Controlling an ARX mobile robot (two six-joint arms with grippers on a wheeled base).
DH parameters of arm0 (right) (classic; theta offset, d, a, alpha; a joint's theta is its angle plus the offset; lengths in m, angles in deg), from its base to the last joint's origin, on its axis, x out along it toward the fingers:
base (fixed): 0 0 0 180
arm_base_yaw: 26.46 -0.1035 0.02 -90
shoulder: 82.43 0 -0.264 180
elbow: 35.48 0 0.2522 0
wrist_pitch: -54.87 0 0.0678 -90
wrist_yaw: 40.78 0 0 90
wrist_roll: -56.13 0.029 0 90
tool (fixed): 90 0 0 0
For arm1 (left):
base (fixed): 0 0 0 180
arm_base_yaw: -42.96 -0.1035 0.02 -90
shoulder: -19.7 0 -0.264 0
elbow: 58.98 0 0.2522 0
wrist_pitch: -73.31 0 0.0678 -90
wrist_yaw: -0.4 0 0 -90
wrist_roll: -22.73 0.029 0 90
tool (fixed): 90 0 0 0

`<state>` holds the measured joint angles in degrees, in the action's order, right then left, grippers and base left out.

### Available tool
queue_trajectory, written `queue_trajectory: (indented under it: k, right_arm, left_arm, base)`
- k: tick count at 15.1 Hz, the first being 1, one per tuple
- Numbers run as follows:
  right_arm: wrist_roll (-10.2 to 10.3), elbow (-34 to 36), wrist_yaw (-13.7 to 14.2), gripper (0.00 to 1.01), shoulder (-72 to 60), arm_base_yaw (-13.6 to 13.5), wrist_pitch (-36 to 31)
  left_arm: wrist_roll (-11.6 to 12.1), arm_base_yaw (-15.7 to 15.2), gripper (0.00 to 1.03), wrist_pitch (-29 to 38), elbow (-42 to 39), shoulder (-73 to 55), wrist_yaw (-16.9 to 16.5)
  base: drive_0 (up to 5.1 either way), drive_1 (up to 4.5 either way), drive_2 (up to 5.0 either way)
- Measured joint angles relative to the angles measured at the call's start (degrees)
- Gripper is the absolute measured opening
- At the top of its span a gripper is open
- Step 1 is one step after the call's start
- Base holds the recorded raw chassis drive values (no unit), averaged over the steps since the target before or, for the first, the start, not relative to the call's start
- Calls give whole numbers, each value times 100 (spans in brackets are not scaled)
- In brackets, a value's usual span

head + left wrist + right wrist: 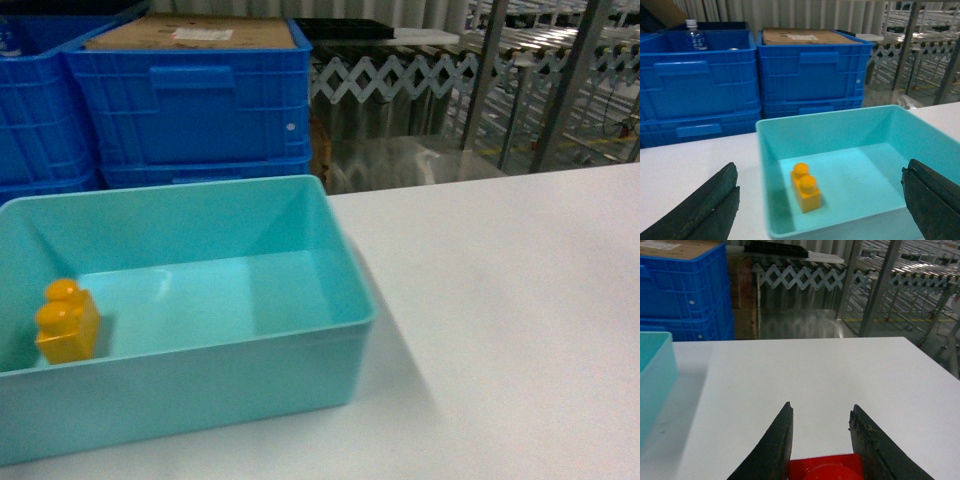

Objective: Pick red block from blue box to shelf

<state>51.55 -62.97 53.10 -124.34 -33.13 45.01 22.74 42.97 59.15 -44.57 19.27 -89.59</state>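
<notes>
Right wrist view: the right claw (821,440) is narrowed onto the red block (826,469), whose glossy top and round stud show at the bottom edge between the two dark fingers (777,445). The fingers sit against the block's sides, so it is gripped, held above the white desk (805,370). The pale turquoise edge of the blue box (655,370) shows at the left of this view, apart from the claw.

In the head view the blue box (340,300) stands on the left part of the desk (500,300). A yellow two-stud brick (66,322) stands inside it against the left wall. Neither claw shows in this view.

In the left wrist view the left claw (820,200) is spread wide, its two dark pads (710,205) at the lower corners with nothing between them. It faces the blue box (840,125), and the yellow brick (805,187) stands upright on the box floor, left of the middle.

Behind the desk stand stacked dark blue ribbed crates (190,110); one holds a sheet of cardboard (190,35), another a clear water bottle (695,36). To the right are the silvery uprights and rails of the shelf (560,60), well apart from the block.
</notes>
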Motion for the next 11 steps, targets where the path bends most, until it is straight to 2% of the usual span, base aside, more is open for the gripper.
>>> queue_trajectory:
  k: [11]
  right_arm:
    - [-2,2,2,27,0,31,-2]
  left_arm:
    - [0,0,98,17,0,0,13]
  base:
    - [264,-349,-349]
